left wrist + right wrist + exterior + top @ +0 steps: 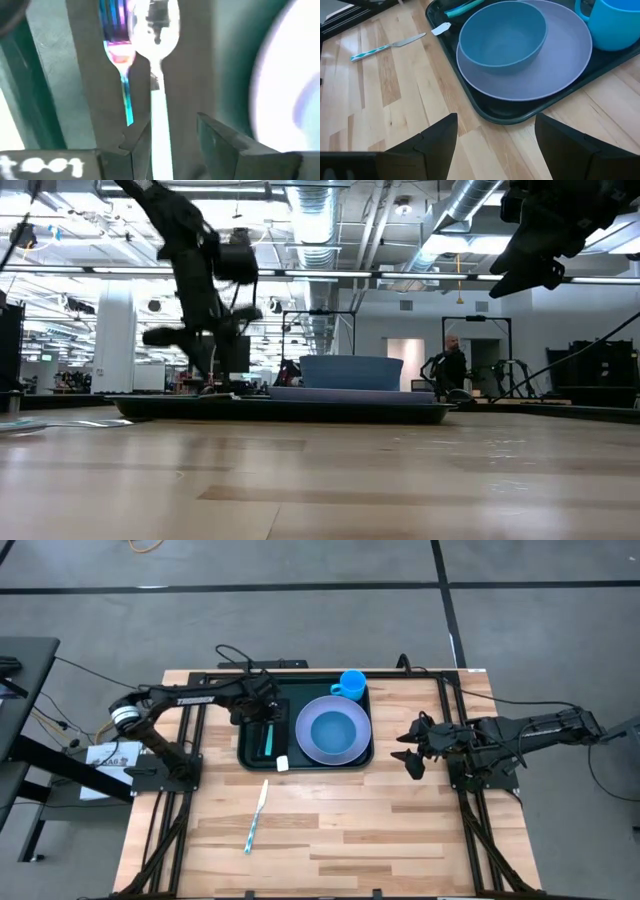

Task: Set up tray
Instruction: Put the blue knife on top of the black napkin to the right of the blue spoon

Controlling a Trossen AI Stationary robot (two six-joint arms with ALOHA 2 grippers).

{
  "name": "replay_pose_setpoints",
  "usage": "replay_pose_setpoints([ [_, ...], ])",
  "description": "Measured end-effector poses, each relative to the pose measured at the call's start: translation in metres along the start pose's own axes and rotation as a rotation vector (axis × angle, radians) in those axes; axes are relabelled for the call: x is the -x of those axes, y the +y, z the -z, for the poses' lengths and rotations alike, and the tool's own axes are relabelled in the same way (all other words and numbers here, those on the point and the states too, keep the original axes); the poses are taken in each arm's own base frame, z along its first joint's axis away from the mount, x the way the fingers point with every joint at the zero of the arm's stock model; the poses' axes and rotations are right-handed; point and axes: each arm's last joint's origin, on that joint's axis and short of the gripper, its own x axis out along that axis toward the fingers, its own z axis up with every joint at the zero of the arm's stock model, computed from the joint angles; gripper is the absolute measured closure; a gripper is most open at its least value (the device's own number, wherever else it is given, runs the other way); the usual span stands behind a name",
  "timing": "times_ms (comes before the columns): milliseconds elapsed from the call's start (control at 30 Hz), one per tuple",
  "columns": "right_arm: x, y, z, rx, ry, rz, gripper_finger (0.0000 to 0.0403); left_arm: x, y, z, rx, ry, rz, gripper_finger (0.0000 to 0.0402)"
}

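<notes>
The dark green tray (250, 755) lies mid-table, and it holds a purple plate (352, 745) with a blue bowl (330, 728) on it. A blue cup (352, 685) stands at the tray's far right corner. A black napkin (258, 735) lies on the tray's left part, and on it lie a fork (116, 35) and a spoon (153, 27), side by side. My left gripper (172, 122) is open, pointing down over the napkin, with its fingers on either side of the spoon's handle (160, 107). My right gripper (410, 752) is open and hovers over the table to the right of the tray. My left gripper comes from above with one finger (139, 142) right beside the spoon's handle (161, 145) and the other finger (220, 142) a gap away. The fingers lie across the handle. I cannot tell whether the near finger touches it. The spoon lies flat on the napkin.
A knife with a teal striped handle (256, 817) lies on the bare wood nearer than the tray. A small white tag (283, 763) sits at the tray's near rim. Black frame rails (170, 770) run along both sides of the table. A person (452, 365) stands in the room beyond.
</notes>
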Motion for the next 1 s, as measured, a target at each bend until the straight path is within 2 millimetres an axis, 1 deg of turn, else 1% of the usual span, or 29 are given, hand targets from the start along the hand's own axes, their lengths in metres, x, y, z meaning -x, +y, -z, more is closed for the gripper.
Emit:
replay_pose_setpoints([
  [67, 0.0, 0.0, 0.0, 0.001, 0.0, 0.0, 0.0147, 0.018, -0.006, 0.007, -0.038, -0.008, 0.04, 0.0261],
  [133, 0.0, 0.0, 0.0, 0.001, 0.0, 0.0, 0.0147, 0.037, -0.014, 0.024, -0.102, 0.001, 0.094, 0.0261],
  [200, 0.0, 0.0, 0.0, 0.002, 0.0, 0.0, 0.0147, 0.052, -0.021, 0.052, -0.17, 0.031, 0.121, 0.0261],
  [300, 0.0, 0.0, 0.0, 0.001, 0.0, 0.0, 0.0147, 0.067, -0.026, 0.098, -0.2, 0.085, 0.093, 0.0261],
  [467, 0.0, 0.0, 0.0, 0.002, 0.0, 0.0, 0.0147, 0.077, -0.033, 0.173, -0.206, 0.155, 0.105, 0.026],
  [567, 0.0, 0.0, 0.0, 0.002, 0.001, 0.0, 0.0147, 0.075, -0.032, 0.205, -0.205, 0.172, 0.079, 0.026],
  [700, 0.0, 0.0, 0.001, 0.003, 0.01, -0.004, 0.0147, 0.064, -0.029, 0.234, -0.207, 0.19, 0.003, 0.026],
  [833, 0.0, 0.0, 0.002, 0.006, 0.03, -0.012, 0.0147, 0.043, -0.031, 0.255, -0.196, 0.256, -0.08, 0.026],
  [1000, 0.0, -0.001, 0.003, 0.01, 0.043, -0.007, 0.0147, 0.017, -0.034, 0.273, -0.205, 0.323, -0.136, 0.026],
])
